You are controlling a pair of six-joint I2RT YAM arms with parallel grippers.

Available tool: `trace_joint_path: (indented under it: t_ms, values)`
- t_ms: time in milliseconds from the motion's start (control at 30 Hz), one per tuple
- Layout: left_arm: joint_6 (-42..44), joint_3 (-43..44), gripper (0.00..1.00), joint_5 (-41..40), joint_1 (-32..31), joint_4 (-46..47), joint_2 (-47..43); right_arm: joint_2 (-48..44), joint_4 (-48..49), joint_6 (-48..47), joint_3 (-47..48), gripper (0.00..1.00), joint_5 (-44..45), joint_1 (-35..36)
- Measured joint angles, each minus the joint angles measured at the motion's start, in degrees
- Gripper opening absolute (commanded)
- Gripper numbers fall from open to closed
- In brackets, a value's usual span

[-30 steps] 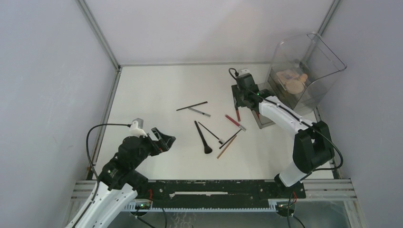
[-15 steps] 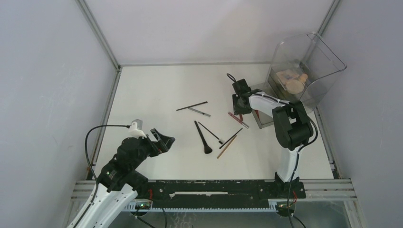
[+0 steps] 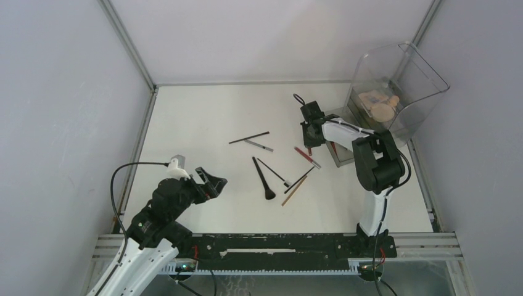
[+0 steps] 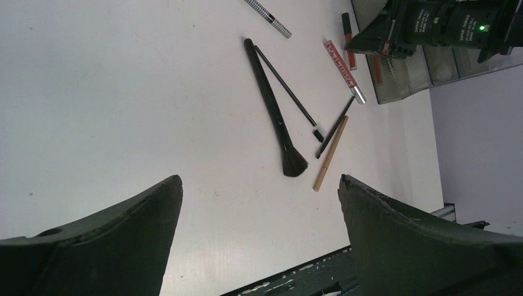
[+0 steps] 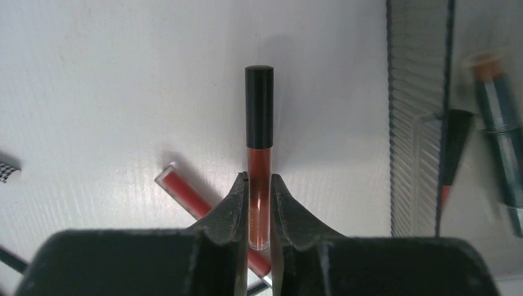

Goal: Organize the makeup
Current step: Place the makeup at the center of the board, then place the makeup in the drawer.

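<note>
My right gripper is shut on a red lip tube with a black cap, low over the table beside the organizer's open drawer. A second, flat red lip tube lies under it on the table. A black brush, a thin brush, a tan pencil, a black pencil and a silver pencil lie mid-table. My left gripper is open and empty, left of them.
The clear smoky organizer box stands at the back right with beige items inside. Its open drawer holds a pencil and a tube. Grey walls enclose the table.
The right arm has folded in and its gripper has come down on the red lip tube. The left arm has not moved.
</note>
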Motion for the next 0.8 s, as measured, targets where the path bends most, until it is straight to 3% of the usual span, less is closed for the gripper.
trace_joint_path:
  t_ms: [133, 367, 433, 500, 533, 633, 800]
  values:
    - [0.0, 0.0, 1.0, 0.0, 0.0, -0.02, -0.02, -3.54, -1.07, -0.57, 0.07, 0.03, 1.27, -0.04]
    - [-0.31, 0.0, 1.0, 0.02, 0.0, -0.04, -0.22, -19.04, -2.05, -4.81, 0.48, 0.07, 7.91, -2.86]
    - [-0.31, 0.0, 1.0, 0.02, 0.0, 0.0, -0.22, -20.2, -1.97, -6.54, 1.25, 0.18, 10.95, -4.5]
    - [-0.31, 0.0, 1.0, 0.02, 0.0, 0.0, -0.2, -19.1, -1.9, -8.2, 1.49, 0.47, 14.01, -5.92]
    - [-0.31, 0.0, 1.0, 0.02, 0.0, 0.0, -0.2, -18.1, -2.08, -8.72, 1.49, 0.52, 15.1, -6.54]
    - [-0.31, 0.0, 1.0, 0.04, 0.0, -0.02, -0.17, -13.14, -3.3, -9.94, 1.49, 0.57, 19.54, -7.67]
    - [-0.33, 0.0, 1.0, 0.02, 0.0, -0.04, -0.2, -11.69, -5.46, -9.86, 0.13, 0.55, 20.11, -5.35]
